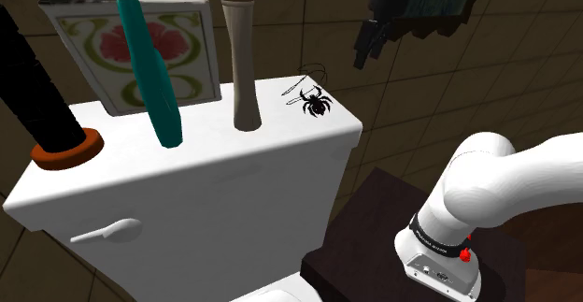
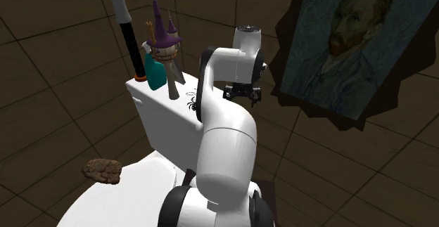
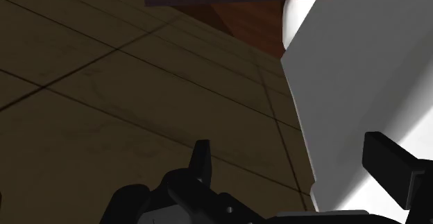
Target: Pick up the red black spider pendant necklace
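Shoulder view shows the black spider pendant necklace [image 1: 318,102] lying flat on the white toilet tank's lid [image 1: 187,169], at the corner nearest the arm. The all-black 2-finger gripper [image 1: 364,52] hangs above and just beyond that tank corner, fingers spread wide apart, clasping nothing.
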`<control>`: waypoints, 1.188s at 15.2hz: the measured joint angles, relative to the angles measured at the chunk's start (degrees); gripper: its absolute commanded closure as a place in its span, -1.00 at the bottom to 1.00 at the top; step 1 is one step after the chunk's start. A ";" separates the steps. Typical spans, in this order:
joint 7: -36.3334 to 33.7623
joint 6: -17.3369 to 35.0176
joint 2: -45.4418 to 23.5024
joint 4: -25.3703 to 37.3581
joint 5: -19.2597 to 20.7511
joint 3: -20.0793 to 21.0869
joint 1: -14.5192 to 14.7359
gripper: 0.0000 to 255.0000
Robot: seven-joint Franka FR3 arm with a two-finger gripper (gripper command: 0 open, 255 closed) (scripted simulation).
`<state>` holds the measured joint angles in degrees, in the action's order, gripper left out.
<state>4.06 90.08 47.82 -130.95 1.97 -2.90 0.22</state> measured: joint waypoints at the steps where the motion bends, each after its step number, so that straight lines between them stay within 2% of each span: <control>1: 0.00 0.00 0.00 0.00 0.00 0.00 0.00 -1.00; 3: -3.74 -1.22 -0.14 0.83 -0.08 2.85 -0.67 -1.00; 5: -9.80 -3.82 -1.10 3.48 -0.41 7.38 -1.65 -1.00; 12: -33.56 -13.72 -11.23 17.78 -0.41 24.75 -6.96 -1.00; 14: -40.85 -17.18 -16.07 24.19 1.03 29.99 -9.28 -1.00; 17: -51.74 -22.31 -23.86 33.10 6.01 37.71 -12.09 -1.00; 18: -53.44 -22.37 -24.44 33.16 7.81 38.39 -12.00 -1.00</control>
<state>-49.39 67.71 23.38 -97.80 9.78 35.49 -11.78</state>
